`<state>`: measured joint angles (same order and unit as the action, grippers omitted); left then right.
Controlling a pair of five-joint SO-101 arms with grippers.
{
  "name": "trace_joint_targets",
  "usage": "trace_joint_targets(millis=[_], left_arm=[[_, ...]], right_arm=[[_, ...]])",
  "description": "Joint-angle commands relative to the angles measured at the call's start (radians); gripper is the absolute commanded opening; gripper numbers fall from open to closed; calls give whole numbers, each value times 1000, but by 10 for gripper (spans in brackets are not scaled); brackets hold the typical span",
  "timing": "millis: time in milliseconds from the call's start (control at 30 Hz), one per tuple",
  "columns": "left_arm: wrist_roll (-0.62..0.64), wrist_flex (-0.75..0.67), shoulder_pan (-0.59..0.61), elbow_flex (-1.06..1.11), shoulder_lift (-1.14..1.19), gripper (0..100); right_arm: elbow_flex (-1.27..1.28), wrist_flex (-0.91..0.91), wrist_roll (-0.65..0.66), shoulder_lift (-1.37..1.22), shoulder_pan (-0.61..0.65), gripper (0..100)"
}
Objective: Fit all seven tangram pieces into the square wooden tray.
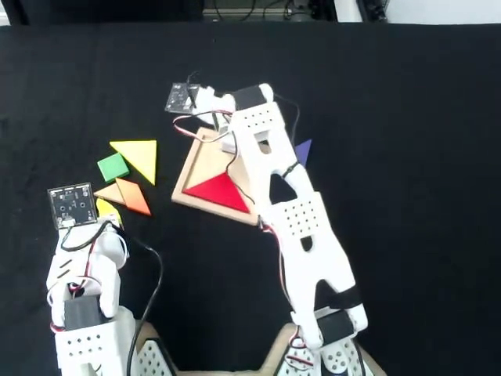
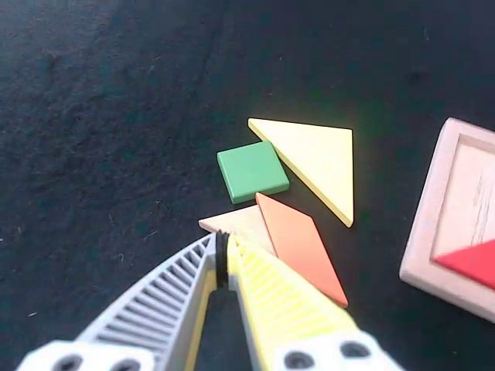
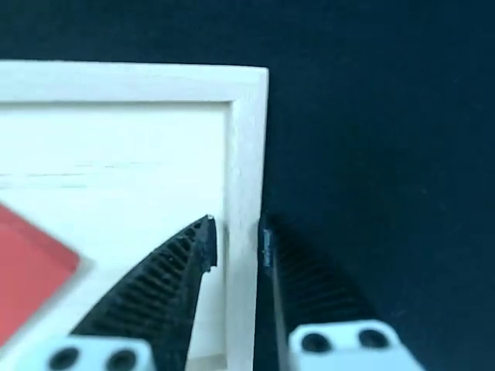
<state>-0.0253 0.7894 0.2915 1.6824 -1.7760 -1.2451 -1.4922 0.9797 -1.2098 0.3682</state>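
The square wooden tray (image 1: pixel 186 168) lies turned like a diamond at mid-table, with a red triangle (image 1: pixel 218 192) inside it. My right gripper (image 1: pixel 227 141) straddles the tray's far wall (image 3: pixel 246 154), one finger inside and one outside, shut on it (image 3: pixel 236 241). To the tray's left lie a big yellow triangle (image 1: pixel 139 155), a green square (image 1: pixel 113 167), an orange parallelogram (image 1: pixel 133 196) and a pale small triangle (image 1: pixel 109 192). A blue-purple triangle (image 1: pixel 303 150) peeks out beyond the right arm. My left gripper (image 2: pixel 224 246) is shut and empty, its tips just short of the pale triangle (image 2: pixel 236 224).
Black cloth covers the table, with open room on the far side and at the right. The right arm's white links reach over the tray's near corner and hide part of it. The tray's rim (image 2: pixel 433 209) lies close to the orange parallelogram (image 2: pixel 302 247).
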Motion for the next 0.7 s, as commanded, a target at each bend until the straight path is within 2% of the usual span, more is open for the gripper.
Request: trace_joint_targets(millis=[0, 400, 500, 667], left_arm=[[11, -18, 13, -4, -9, 30], [11, -18, 13, -4, -9, 30], [11, -18, 13, -4, -9, 30], [12, -18, 13, -4, -9, 30]], right_arm=[[-25, -49, 20, 5, 68, 81], [-232, -265, 15, 4, 146, 84], [-242, -265, -57, 4, 135, 91], [-259, -272, -127, 35, 127, 263]])
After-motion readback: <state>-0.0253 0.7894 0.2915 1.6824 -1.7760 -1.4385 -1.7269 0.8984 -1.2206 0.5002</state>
